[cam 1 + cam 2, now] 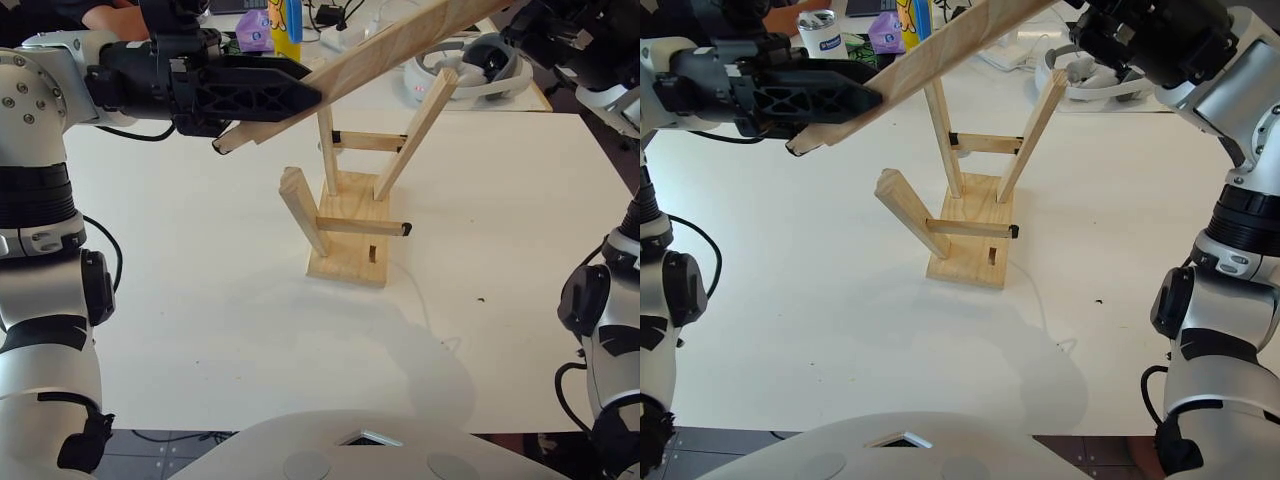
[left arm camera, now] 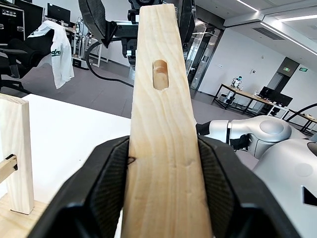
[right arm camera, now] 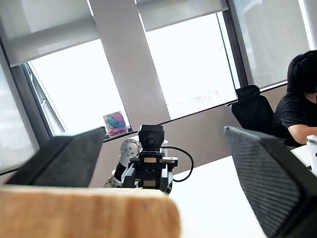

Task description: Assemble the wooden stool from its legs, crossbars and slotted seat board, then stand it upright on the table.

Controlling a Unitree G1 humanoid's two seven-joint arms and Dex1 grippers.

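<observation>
Right now your left claw is pinching the low end of a long wooden leg, squeezing its two thin edges. Your right claw is spread wide by the leg's high end and is not squeezing it.

I think the leg is stiff and light. It is also smooth and long, so it could swing or slip. Hold both ends, and keep off the little slot.

Under it, the seat board lies flat on the white table. Three standing legs poke up from it, with crossbars between them. They may wobble, so go softly.

A cup and a white headset sit at the far edge.
</observation>
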